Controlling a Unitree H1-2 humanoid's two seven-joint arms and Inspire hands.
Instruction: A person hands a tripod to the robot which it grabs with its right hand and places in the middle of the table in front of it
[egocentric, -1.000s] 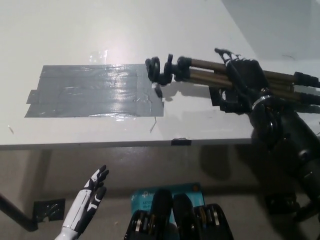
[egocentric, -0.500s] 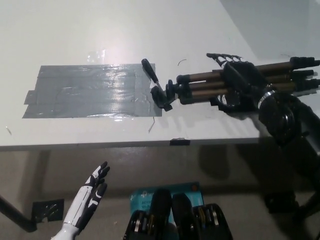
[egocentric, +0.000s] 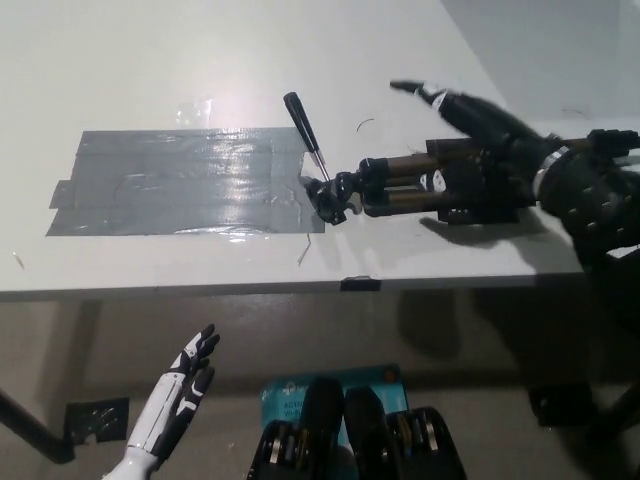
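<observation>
In the head view, the black right hand (egocentric: 475, 115) is spread wide, its fingers (egocentric: 415, 90) lifted and pointing away over the white table (egocentric: 150, 50), closed on nothing. A second ago that hand was wrapped around the leg bundle and carried the tripod (egocentric: 410, 185) clear of the surface. Half a second ago it had brought it lower, with the fingers already loosening. Now the grip is gone.

The tripod lies flat on the table directly beneath the hand, with its folded legs running under the palm and back along the forearm. Whether the heel of the hand still touches the legs cannot be told. The tripod head (egocentric: 328, 195) reaches beyond the fingertips, out to the right edge of the grey tape patch (egocentric: 170, 180). Its pan handle (egocentric: 303, 130) stands up at a slant over the tape.

The white left hand (egocentric: 188, 380) rests low and well apart from all this, below the table's near edge, fingers apart and empty.

Judging by this, the placing looks done and the tripod is let go. What remains seems to be drawing the right hand back without nudging the legs.
</observation>
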